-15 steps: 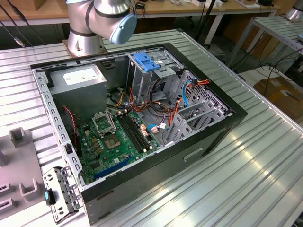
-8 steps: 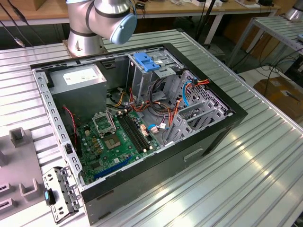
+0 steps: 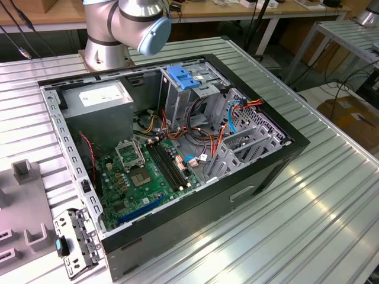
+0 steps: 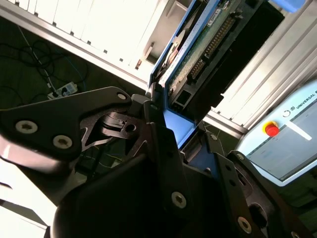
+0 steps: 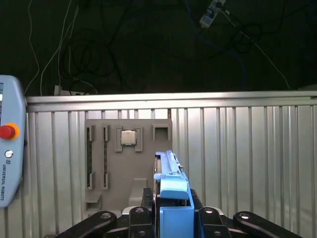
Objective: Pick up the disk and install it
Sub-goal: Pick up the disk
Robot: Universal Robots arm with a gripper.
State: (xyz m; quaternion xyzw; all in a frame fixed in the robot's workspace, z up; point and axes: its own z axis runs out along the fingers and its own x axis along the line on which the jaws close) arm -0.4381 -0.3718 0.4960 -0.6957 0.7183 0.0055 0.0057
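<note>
In both wrist views my gripper is shut on the disk. In the first wrist view the disk shows edge-on, with its blue plastic rail standing up between the black fingers. The second wrist view shows the disk's green circuit-board side and blue rail reaching away from the fingers. The disk is lifted off the ribbed metal table, above a grey fixture plate. In the exterior view the open computer case lies on the table beside the arm's base.
Inside the case are a green motherboard, a grey box with a white sticker, a tall cage with a blue tab and loose cables. The fixture plate holds a processor chip. A control pendant lies on the table.
</note>
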